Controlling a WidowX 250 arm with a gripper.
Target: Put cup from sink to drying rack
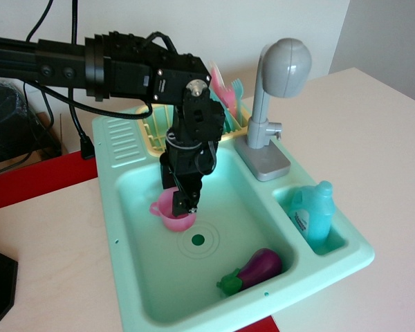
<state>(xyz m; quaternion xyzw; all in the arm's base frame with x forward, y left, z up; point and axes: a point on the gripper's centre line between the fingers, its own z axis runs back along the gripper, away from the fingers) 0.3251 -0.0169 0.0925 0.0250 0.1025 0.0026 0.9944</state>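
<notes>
Cup (171,216) is seen upright inside the sink (131,228) basin, left of the round green drain mark (198,240), with its small handle pointing left. Gripper (184,205) is lowered from above onto the cup, with its black fingertips at the cup's rim on the right side; one finger appears to be inside the rim, but whether the fingers are clamped on the wall cannot be told, since the gap is hidden by the black finger bodies. Cup base appears to rest on the basin floor.

Drying rack (152,128) is located at the back of the sink unit, behind the arm, and is partly hidden by it. Pink cutlery (220,81) and a teal fork (236,88) are seen standing in the rack. Grey faucet (277,104) is mounted at the back right. Purple eggplant (257,268) is lying in the front right of the basin, well apart from the cup. Blue bottle (312,213) is held in the small side compartment at right. 1 arm is in view.
</notes>
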